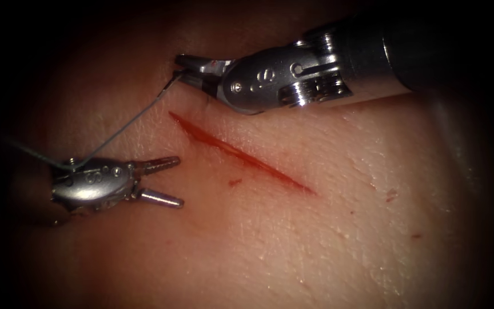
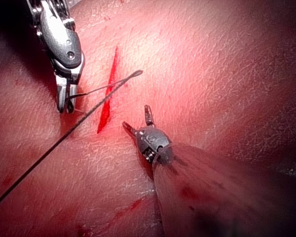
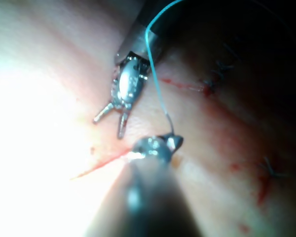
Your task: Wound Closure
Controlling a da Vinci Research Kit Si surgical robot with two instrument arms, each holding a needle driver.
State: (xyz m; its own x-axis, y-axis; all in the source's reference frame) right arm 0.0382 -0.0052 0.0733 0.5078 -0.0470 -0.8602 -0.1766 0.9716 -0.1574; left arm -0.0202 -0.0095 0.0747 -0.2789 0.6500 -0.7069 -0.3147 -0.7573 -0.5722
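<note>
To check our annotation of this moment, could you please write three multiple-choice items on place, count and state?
1. On which side of the red slanting cut in the pale tissue is the left arm's silver needle driver? A left; B right; C across it.
2. How many steel tools are in the endoscope view? A one; B two; C three.
3. What does the right arm's silver needle driver hold? A nothing; B the tissue; C the thin curved grey needle.

Key:
1 A: its open, empty jaws stand left of the cut.
2 B: one tool comes in from each side.
3 C: its shut jaws grip the needle near one end. The needle seems clear of the tissue, and the dark thread trails leftward.
</note>
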